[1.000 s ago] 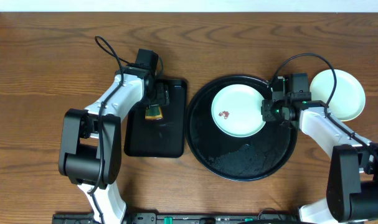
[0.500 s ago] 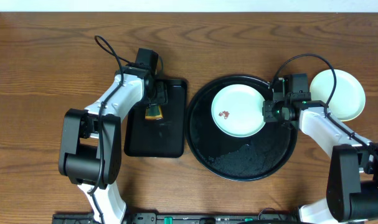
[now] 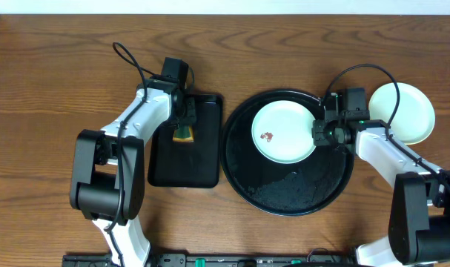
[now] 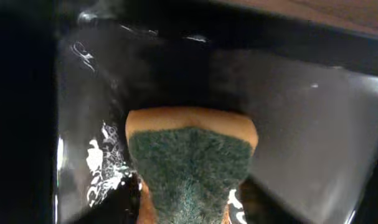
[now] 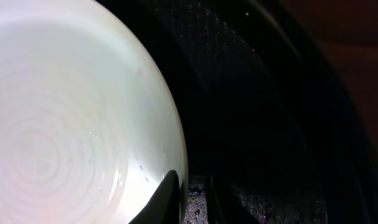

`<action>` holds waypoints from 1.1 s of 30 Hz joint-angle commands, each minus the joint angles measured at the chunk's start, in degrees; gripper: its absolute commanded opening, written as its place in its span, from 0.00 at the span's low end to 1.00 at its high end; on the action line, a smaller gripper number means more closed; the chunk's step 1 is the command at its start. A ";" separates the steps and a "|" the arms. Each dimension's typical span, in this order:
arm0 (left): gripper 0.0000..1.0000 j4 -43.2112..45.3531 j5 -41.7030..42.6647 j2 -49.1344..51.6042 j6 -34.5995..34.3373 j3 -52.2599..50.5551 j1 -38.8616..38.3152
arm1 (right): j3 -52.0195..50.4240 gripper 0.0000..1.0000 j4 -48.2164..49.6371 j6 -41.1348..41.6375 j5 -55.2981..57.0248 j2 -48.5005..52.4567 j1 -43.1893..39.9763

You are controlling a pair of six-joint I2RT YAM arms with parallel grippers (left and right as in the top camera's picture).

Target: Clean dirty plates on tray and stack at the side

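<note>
Gripping rim of smeared mint-white plate point(image 3: 288, 122) on black tray point(image 3: 284, 196), right claw point(image 5: 192, 199) narrow, left claw point(image 3: 184, 124) unclear

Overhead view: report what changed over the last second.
Nothing clearly moved. The left gripper stays over the sponge on the rectangular tray. The right gripper stays clamped on the rim of the smeared plate in the round tray. The side plate is unchanged.

Bench point(image 3: 54, 67): brown wood grain, satin. Tray point(image 3: 284, 196): black, droplet-speckled. Plate point(image 3: 288, 122) on tray: smooth, glossy. Sponge point(image 4: 189, 168) left of tray: rough green scourer, yellow foam.
</note>
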 commanded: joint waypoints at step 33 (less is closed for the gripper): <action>0.56 -7.74 0.13 -0.20 -0.11 -1.31 -0.46 | -0.37 0.24 0.02 0.59 0.31 0.66 0.61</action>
